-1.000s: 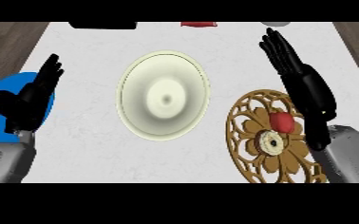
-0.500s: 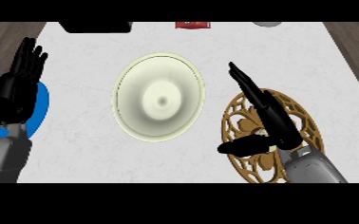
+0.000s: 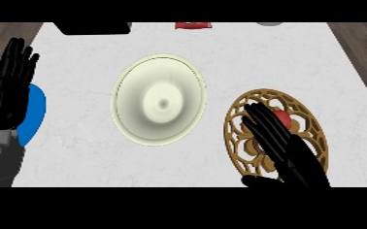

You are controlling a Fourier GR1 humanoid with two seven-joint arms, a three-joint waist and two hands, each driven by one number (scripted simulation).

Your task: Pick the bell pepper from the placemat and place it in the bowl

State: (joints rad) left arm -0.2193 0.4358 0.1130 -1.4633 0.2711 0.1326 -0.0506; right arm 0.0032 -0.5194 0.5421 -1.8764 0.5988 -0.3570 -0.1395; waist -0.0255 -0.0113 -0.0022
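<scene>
**Right hand flat over the placemat, pepper not yet grasped**

The bell pepper (image 3: pixel 284 118) lies on the placemat (image 3: pixel 247 102), a round golden lattice at the lower right of the frame. Only a small red patch of it shows, near the placemat's middle. The rest is hidden behind the right hand (image 3: pixel 294 162).

That hand comes in from the lower edge and lies across the placemat. Its fingers (image 3: pixel 261 123) are straight and spread, pointing toward the upper left, with the thumb stuck out to the left near the bottom. The fingers are released and nothing is clasped. Their tips sit just beside the red patch, but whether they touch the pepper cannot be told.

The bowl (image 3: pixel 159 99), cream and round, stands in the middle of the white worktop (image 3: pixel 251 58). It is apart from the placemat, to its left.

The left hand (image 3: pixel 16 85) rests at the left edge of the frame, fingers straight and pointing up, holding nothing. It partly overlaps a blue disc (image 3: pixel 34 114) that is cut off by the edge.

Along the top of the frame sit a black block (image 3: pixel 93 27) at the upper left, a red item (image 3: pixel 193 25) and a grey item (image 3: pixel 270 23), all only partly in view.
</scene>
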